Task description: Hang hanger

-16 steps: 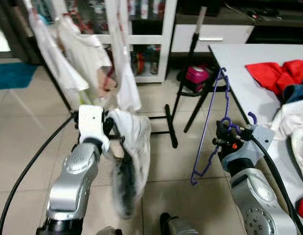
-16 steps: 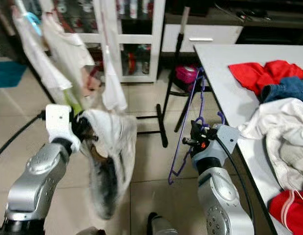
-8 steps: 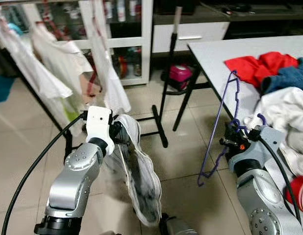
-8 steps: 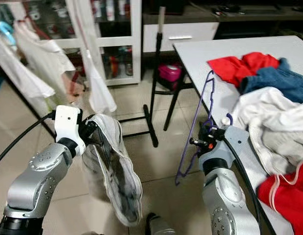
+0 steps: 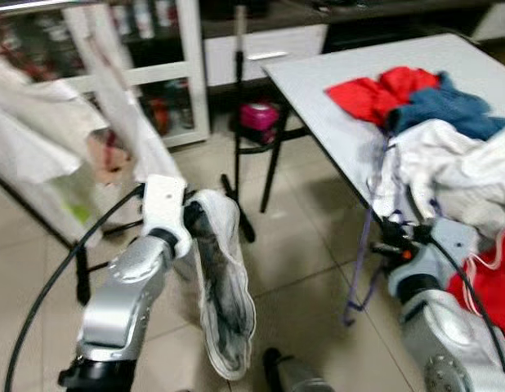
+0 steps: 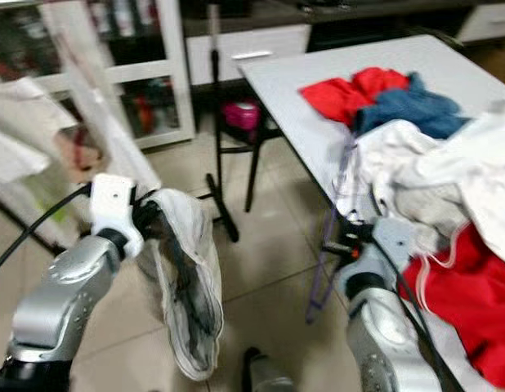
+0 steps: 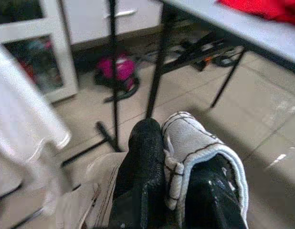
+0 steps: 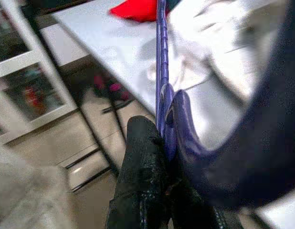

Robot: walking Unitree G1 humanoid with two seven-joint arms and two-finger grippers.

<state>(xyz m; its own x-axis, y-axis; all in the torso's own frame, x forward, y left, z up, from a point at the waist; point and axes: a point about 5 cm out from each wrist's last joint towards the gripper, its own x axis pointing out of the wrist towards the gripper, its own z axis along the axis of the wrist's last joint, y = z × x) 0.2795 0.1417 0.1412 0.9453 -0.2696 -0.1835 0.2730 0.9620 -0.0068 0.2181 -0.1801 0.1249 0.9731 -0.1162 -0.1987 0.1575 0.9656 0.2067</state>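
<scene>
Hanging clothes (image 5: 40,155): blurred, cut off by the picture's edge.
Purple hanger (image 5: 368,220): top lost against the laundry pile (image 5: 449,163).
Cabinet contents (image 5: 40,49): too blurred to tell.

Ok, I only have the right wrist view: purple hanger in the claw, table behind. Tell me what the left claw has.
Observer: The left claw is shut on a white garment that hangs down towards the floor.
Operator: Say what lies on the table.
Observer: A heap of clothes: red, blue and white on the table.
Operator: Give me the hanger's position.
Observer: The hanger stands upright in the right claw, beside the table's edge.
Operator: Name what's to the left.
Observer: White clothes hang before a white cabinet.
</scene>
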